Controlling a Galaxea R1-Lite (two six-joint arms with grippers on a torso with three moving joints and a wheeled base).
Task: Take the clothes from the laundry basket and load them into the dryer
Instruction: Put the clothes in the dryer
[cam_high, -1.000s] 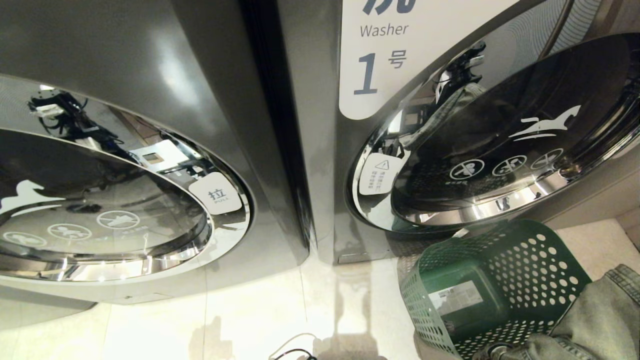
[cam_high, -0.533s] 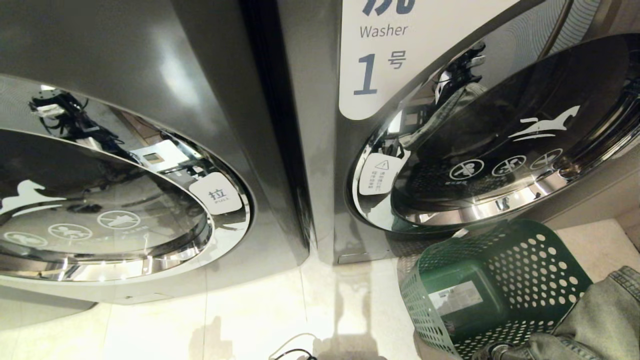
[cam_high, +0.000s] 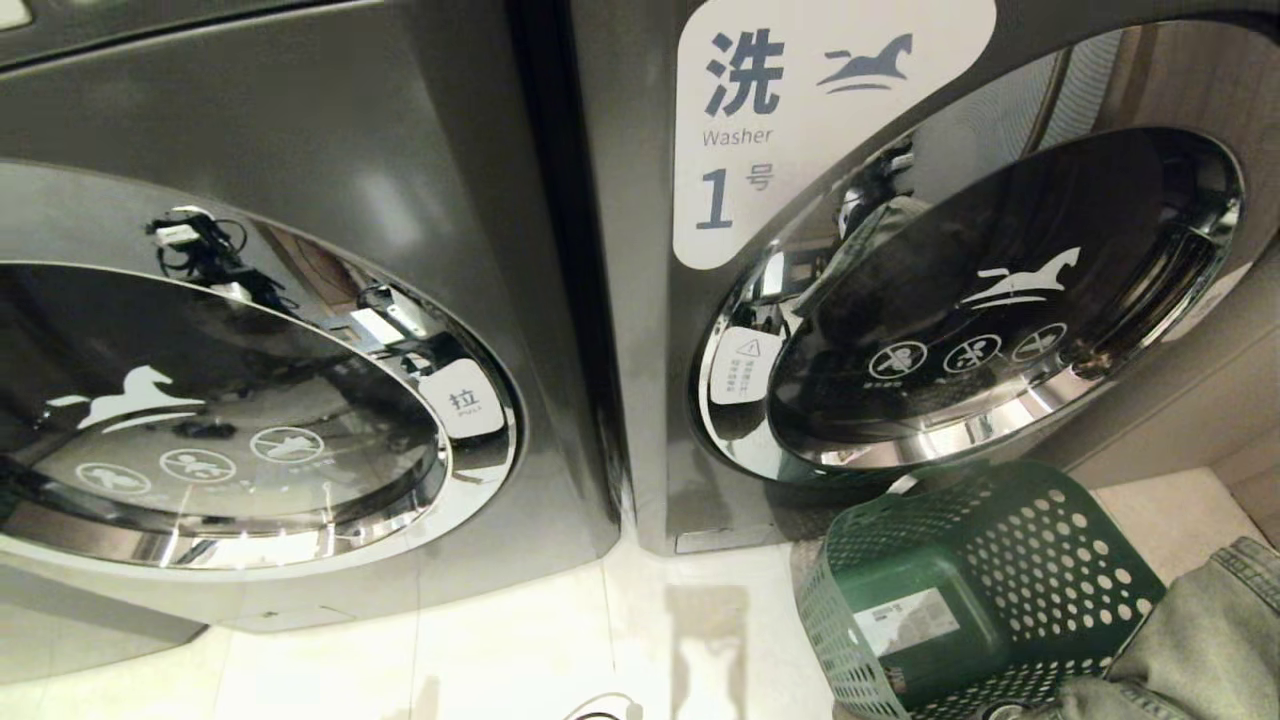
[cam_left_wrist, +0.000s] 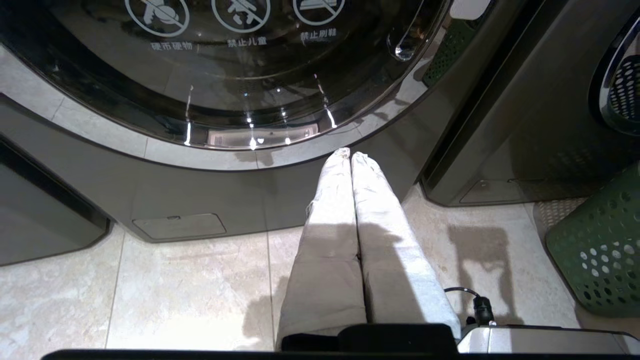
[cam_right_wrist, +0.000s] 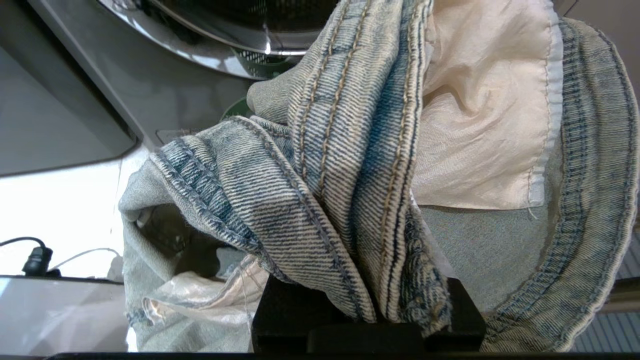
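Note:
The light blue jeans (cam_high: 1200, 640) hang at the lower right of the head view, beside the green perforated laundry basket (cam_high: 1000, 560), which looks empty. In the right wrist view the jeans (cam_right_wrist: 320, 165) bunch over my right gripper, which is shut on them; only its black base (cam_right_wrist: 300, 310) shows and the fingers are hidden. Behind the basket stands the grey machine labelled Washer 1 (cam_high: 740, 140), its round glass door (cam_high: 1000, 300) shut. My left gripper (cam_left_wrist: 350, 156) is shut and empty, its white-covered fingers held low over the floor before the left machine.
A second grey machine (cam_high: 250, 400) with a shut door fills the left of the head view. A black cable (cam_left_wrist: 475, 300) lies on the pale tiled floor (cam_high: 520, 650). The basket (cam_left_wrist: 600, 250) stands at the right machine's foot.
The whole head view has shifted downward, so the camera has tilted up; more of the Washer sign shows. The jeans stay in the right gripper, and the basket has not moved.

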